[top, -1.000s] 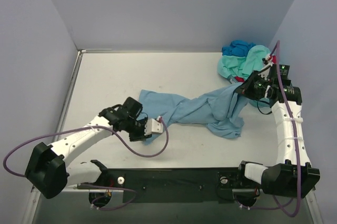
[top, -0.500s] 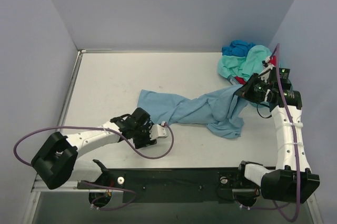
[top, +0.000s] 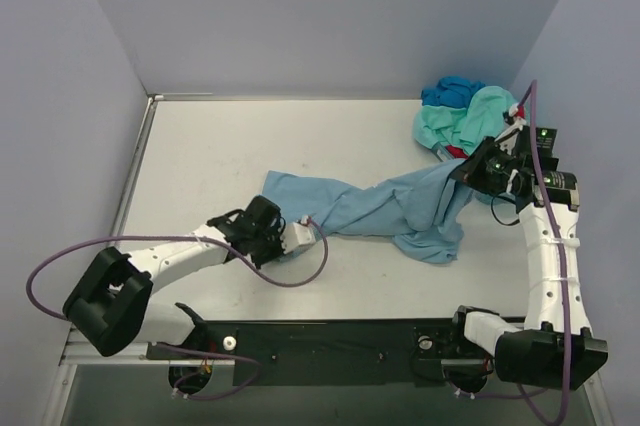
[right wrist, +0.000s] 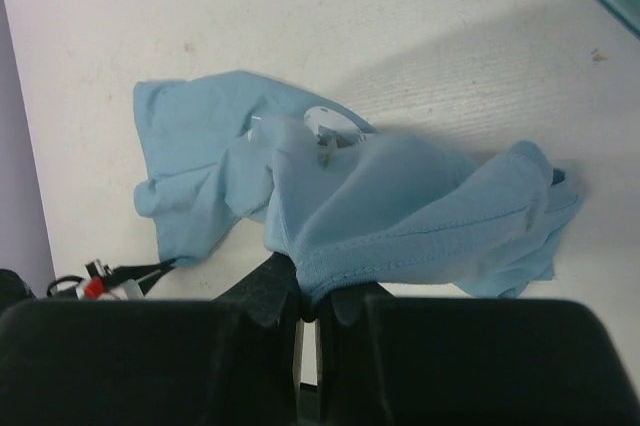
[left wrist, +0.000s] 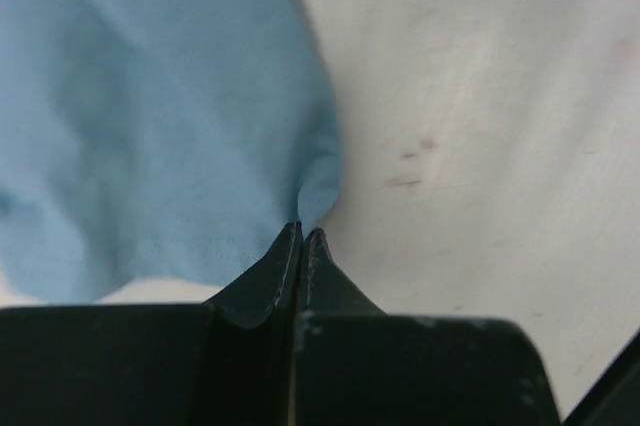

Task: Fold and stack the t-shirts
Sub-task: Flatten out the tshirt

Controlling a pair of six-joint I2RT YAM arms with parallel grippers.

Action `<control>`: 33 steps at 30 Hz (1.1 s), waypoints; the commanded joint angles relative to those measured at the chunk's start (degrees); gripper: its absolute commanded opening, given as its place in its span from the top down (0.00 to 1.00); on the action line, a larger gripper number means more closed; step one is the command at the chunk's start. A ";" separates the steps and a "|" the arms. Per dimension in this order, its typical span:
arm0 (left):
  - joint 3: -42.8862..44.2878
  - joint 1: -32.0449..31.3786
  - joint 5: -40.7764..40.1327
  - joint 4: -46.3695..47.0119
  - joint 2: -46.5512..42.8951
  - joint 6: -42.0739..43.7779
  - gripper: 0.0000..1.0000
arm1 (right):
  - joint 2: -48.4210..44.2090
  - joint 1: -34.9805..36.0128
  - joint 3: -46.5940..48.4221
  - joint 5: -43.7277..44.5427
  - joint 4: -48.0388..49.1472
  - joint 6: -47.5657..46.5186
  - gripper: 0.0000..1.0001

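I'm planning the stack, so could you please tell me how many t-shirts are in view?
4: a light blue shirt stretched across the middle; a mint-green shirt, a deeper blue shirt and a sliver of red shirt piled at the far right. The pile may hide more.

On the table [top: 200,156] the light-blue t-shirt [top: 380,208] lies as a long rumpled band running left to right across the middle. The left gripper [top: 305,236] sits low at the band's near-left corner, against the cloth. The right gripper [top: 462,172] meets the bunched right end, which rises off the surface toward it. Heap in the far-right corner: mint-green t-shirt [top: 455,124] in front, deeper blue t-shirt [top: 450,93] behind it, sliver of red t-shirt [top: 455,152] at the near edge.
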 commanded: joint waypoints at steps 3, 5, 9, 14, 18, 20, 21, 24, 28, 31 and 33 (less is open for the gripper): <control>24.27 19.80 -9.33 -5.90 -1.19 2.90 1.00 | 1.44 -0.50 15.22 -2.00 -0.20 1.41 1.00; 34.19 25.78 -9.95 -6.69 -0.75 4.04 1.00 | 3.99 -0.59 22.60 -4.20 -0.02 2.47 1.00; 54.71 34.59 -10.65 -9.94 0.48 5.36 1.00 | 8.82 -0.59 41.14 -7.02 -0.02 3.97 1.00; 70.97 39.88 -13.37 -11.00 -2.68 7.12 1.00 | 10.07 -0.67 60.04 -7.63 0.59 4.85 1.00; 75.56 41.64 -15.39 -9.95 -7.59 7.74 1.00 | 4.89 -0.67 61.22 -7.72 4.28 5.73 1.00; 76.88 41.56 -16.54 -9.86 -10.06 8.18 1.00 | 1.20 -0.59 59.81 -7.63 5.86 5.64 1.00; 77.50 41.64 -16.98 -10.90 -11.28 8.27 1.00 | -0.73 -0.41 58.85 -7.81 6.31 5.55 1.00; 81.01 41.64 -17.42 -13.19 -13.84 8.53 1.00 | -4.17 1.51 57.35 -8.33 7.45 5.37 1.00; 83.12 41.64 -18.65 -16.45 -18.32 9.06 1.00 | -8.47 4.06 54.89 -9.57 7.54 5.55 1.00; 84.36 41.55 -19.18 -21.10 -20.78 9.59 1.00 | -10.32 5.73 54.44 -10.09 7.80 5.81 1.00; 84.53 41.55 -19.35 -23.29 -21.84 9.06 1.00 | -11.03 7.23 53.48 -10.18 8.15 6.77 1.00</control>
